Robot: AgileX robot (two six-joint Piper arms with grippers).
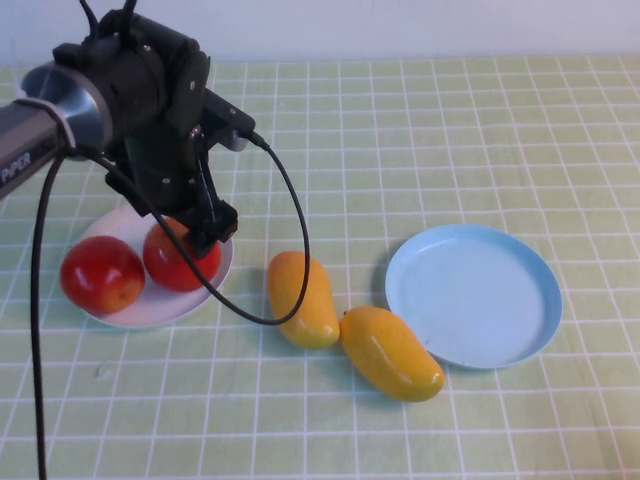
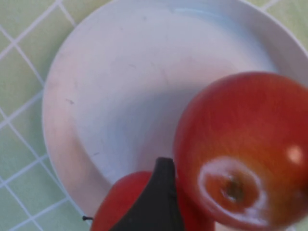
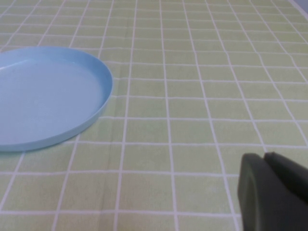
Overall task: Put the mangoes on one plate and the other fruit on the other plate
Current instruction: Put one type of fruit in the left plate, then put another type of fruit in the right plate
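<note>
Green-checked counter (image 1: 420, 130) carries two apples (image 1: 102, 273) on the white plate (image 1: 150, 312), mangoes (image 1: 302, 298) beside the bare blue plate (image 1: 475, 295). Left tool (image 1: 200, 225) spreads wide over one apple. Right tool (image 3: 272, 190) sits closed near the blue plate

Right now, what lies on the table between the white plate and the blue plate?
In the high view, both mangoes, touching end to end, lie between the white plate holding two apples and the blue plate.
</note>
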